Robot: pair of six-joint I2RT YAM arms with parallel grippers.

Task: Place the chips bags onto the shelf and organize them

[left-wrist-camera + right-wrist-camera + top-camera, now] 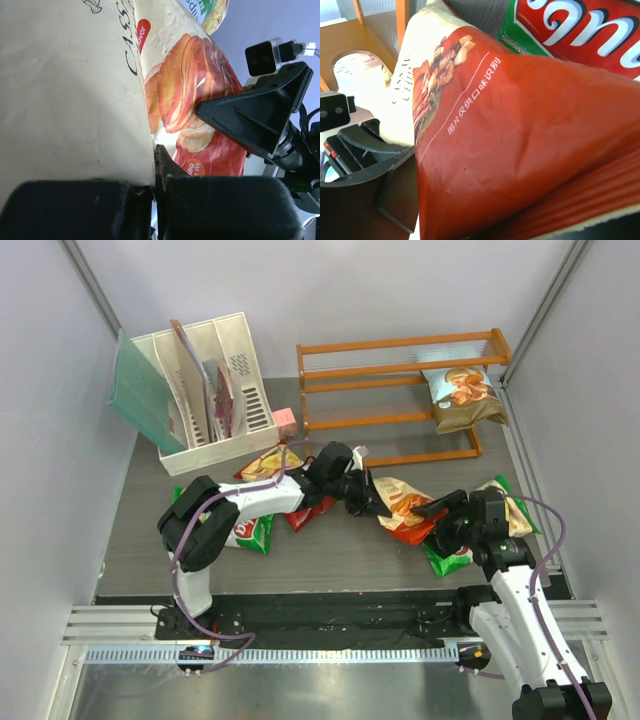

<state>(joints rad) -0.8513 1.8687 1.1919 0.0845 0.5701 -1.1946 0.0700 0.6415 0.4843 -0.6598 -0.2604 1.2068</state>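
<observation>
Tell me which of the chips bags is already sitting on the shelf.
The light-blue and brown bag, propped at the right end of the wooden shelf. None of the others is on it; one is held up between the grippers, and the rest are down in front of it.

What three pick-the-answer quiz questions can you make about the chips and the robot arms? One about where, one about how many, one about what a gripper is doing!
1. Where is the light-blue and brown chips bag?
A) at the left end of the wooden shelf
B) at the right end of the wooden shelf
C) held up in the air

2. How many chips bags are on the shelf?
A) one
B) none
C) three

3. What is the left gripper doing?
A) standing wide open with nothing in it
B) hiding out of sight
C) shut on the cream and orange-red chips bag

Answers:
1 B, the bag leans at the shelf's right end.
2 A, only that bag is on the slats.
3 C, the left wrist view shows its fingers pinching the bag's edge.
</observation>
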